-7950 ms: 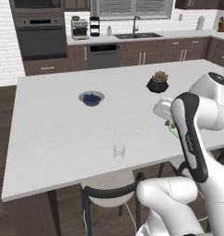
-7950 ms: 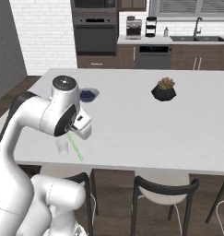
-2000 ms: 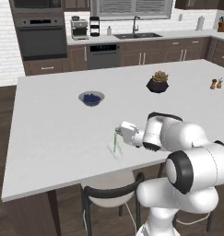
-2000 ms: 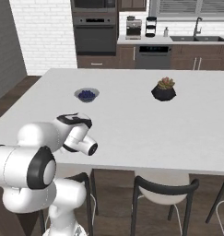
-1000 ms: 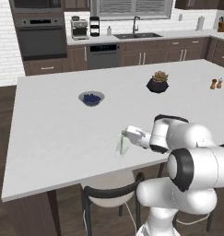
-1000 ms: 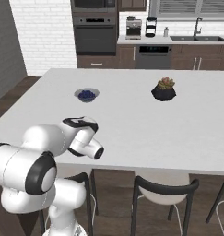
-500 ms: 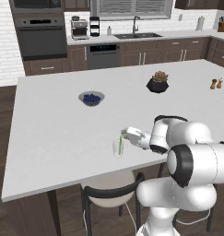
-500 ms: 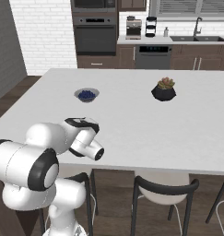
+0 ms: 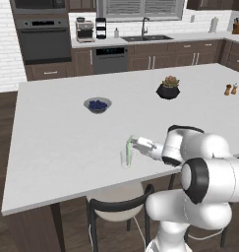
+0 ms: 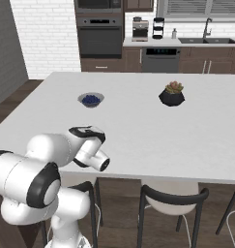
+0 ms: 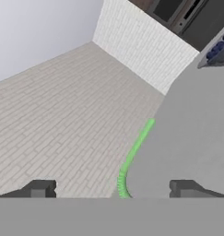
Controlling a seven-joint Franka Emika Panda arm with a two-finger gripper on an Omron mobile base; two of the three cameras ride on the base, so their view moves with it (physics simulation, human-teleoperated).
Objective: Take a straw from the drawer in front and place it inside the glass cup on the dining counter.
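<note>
The light green straw (image 9: 129, 147) stands tilted in the small glass cup (image 9: 126, 160) near the front edge of the white dining counter (image 9: 67, 128). My gripper (image 9: 136, 142) hovers just right of the straw's top, reaching in sideways from the right. In the hand view the straw (image 11: 133, 154) runs up between my two fingertips (image 11: 39, 188), which stand far apart without touching it, so the gripper (image 11: 112, 188) is open. The drawer is out of view.
A grey bowl (image 9: 97, 104) with blue contents sits further back on the counter, and a dark potted plant (image 9: 168, 88) stands to the back right. Two small shakers (image 9: 230, 89) are near the right edge. A chair (image 9: 116, 206) is tucked under the front edge.
Eight seconds ago the arm held the straw high at the counter's right side. It then swung left and brought the straw down into the cup. My gripper has let go of the straw in the last half second.
</note>
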